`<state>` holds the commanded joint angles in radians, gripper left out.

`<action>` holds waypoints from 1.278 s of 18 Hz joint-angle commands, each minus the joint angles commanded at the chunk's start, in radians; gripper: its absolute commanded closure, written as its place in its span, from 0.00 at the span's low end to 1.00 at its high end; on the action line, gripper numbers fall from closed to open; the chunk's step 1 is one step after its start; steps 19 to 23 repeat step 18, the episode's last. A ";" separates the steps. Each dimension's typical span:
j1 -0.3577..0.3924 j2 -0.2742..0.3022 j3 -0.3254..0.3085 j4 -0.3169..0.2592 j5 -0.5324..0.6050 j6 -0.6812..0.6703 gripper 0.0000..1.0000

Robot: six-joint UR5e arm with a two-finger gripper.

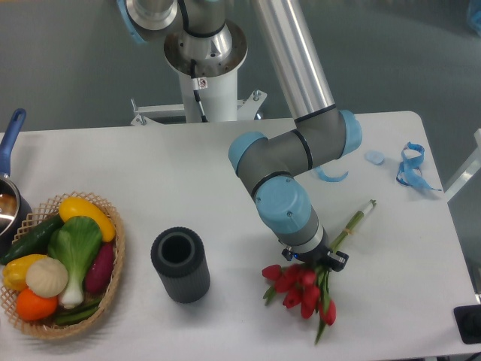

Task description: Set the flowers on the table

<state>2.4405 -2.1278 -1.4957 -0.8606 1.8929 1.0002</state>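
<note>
From the fixed camera I have one arm reaching down over the white table [188,162]. Its gripper [314,260] sits low at the bunch of flowers [302,289], right where the leaves meet the red heads. The wrist covers the fingers, so I cannot tell how wide they stand or whether they have hold of the stems.

The flowers are one bunch lying near the table's front edge, toward its right end. I count roughly eight to ten red tulip heads, packed too tightly for an exact number. The pale green stems run up and to the right, away from the front edge, and their far end appears to rest on the tabletop.

One dark cylindrical vase [179,265] stands upright near the front edge, left of the flowers and apart from them, mouth open upward.

One wicker basket [113,259] sits at the front left corner, holding about seven vegetables.

One blue-handled pan [9,195] is cut off at the left edge.

Three blue ribbon scraps [411,167] lie by the back right corner.
</note>
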 joint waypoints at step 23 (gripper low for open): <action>0.365 0.330 0.111 -0.420 -0.423 0.598 0.00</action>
